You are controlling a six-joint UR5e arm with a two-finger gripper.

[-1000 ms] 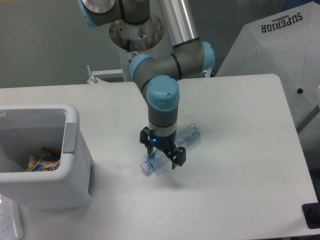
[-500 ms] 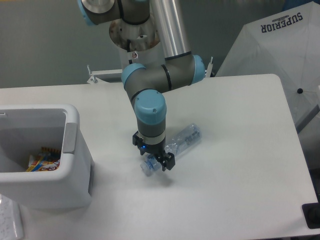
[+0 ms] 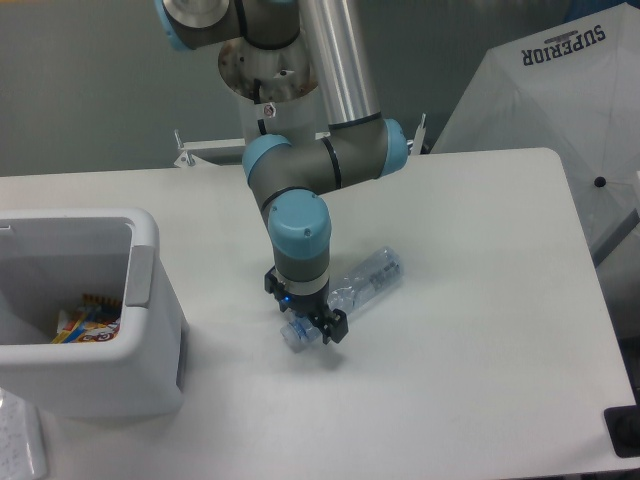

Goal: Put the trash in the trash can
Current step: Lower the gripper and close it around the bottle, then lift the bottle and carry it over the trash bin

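A: Fixed camera, only view. Surface first. White worktop (image 3: 480, 330) with rounded corners, matte. Behind it a grey wall; the arm's silver mounting column rises at the back edge. At upper right, off the worktop, a white umbrella (image 3: 560, 90) lettered SUPERIOR. A small dark object sits at the lower right corner; cannot identify it.

B: Bin?

A: Trash can (image 3: 150, 300), boxy, white, thick rim, grey handle on the side facing the arm. It stands on the left part of the worktop, cut off by the left edge of the view. Inside, on the bottom, the snack packet (image 3: 88, 323), blue and orange print, lying flat; only part shows over the rim.

B: Bottle?

A: Clear bottle (image 3: 352, 296) lies on its side near the worktop's middle, well apart from the trash can. Blue cap (image 3: 293, 336) points toward the lower left, base toward the upper right.

B: State of the gripper?

A: Gripper (image 3: 309, 322) points straight down over the neck end of the bottle, wrist ring lit blue. The dark fingers (image 3: 335, 326) sit either side of the neck, just behind the cap, drawn in close against it. Reads as closed on the bottle's neck. The bottle appears to rest on the worktop along its length; a shadow sits directly under the cap end, so I cannot tell if that end is raised.

B: Arm pose?

A: Elbow folded back toward the column, last link vertical above the bottle.
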